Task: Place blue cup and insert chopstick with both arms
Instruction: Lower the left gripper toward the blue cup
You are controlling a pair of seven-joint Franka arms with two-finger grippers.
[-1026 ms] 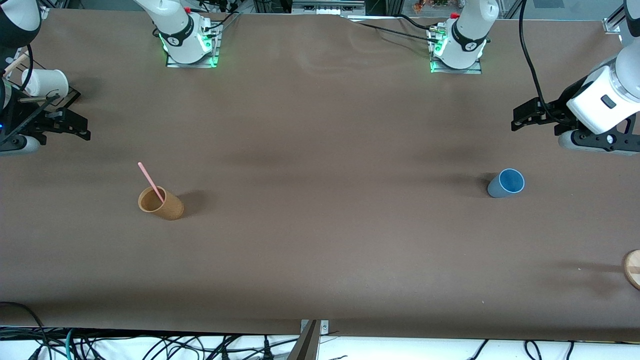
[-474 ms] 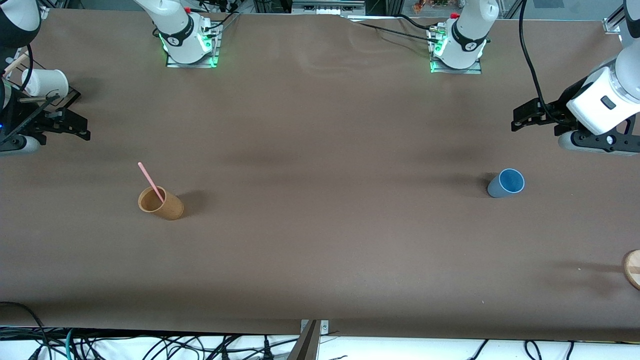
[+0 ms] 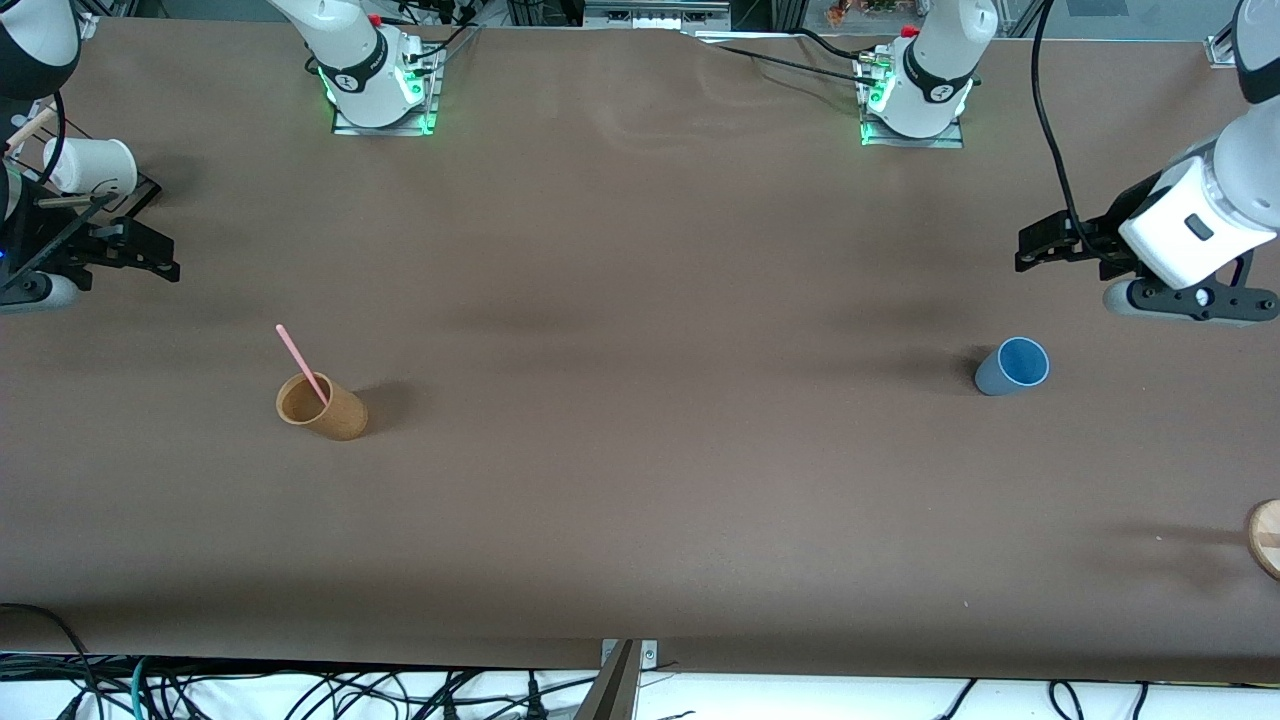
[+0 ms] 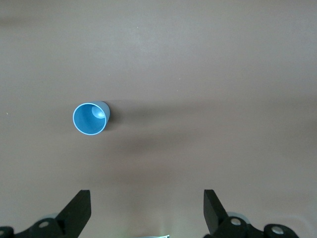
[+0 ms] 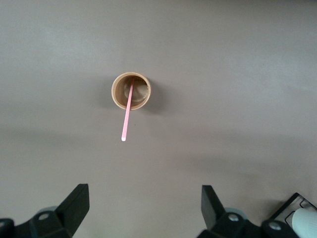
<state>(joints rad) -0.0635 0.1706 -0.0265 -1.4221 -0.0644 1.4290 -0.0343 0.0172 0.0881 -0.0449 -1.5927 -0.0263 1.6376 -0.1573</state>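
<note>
The blue cup (image 3: 1012,366) stands upright on the brown table near the left arm's end; it also shows in the left wrist view (image 4: 90,118). The pale pink chopstick (image 3: 302,362) leans in a tan-brown cup (image 3: 320,405) near the right arm's end; both show in the right wrist view, the chopstick (image 5: 127,119) and the tan-brown cup (image 5: 131,90). My left gripper (image 3: 1040,245) (image 4: 147,196) is open and empty over bare table, apart from the blue cup. My right gripper (image 3: 150,255) (image 5: 145,191) is open and empty over bare table, apart from the tan-brown cup.
A white cup (image 3: 90,165) sits on a black rack at the table's edge at the right arm's end, and shows in the right wrist view (image 5: 304,220). A round wooden piece (image 3: 1265,535) lies at the edge at the left arm's end.
My left arm has shifted slightly, its gripper moving a little toward the table's middle. The right arm, both cups and the chopstick have not moved.
</note>
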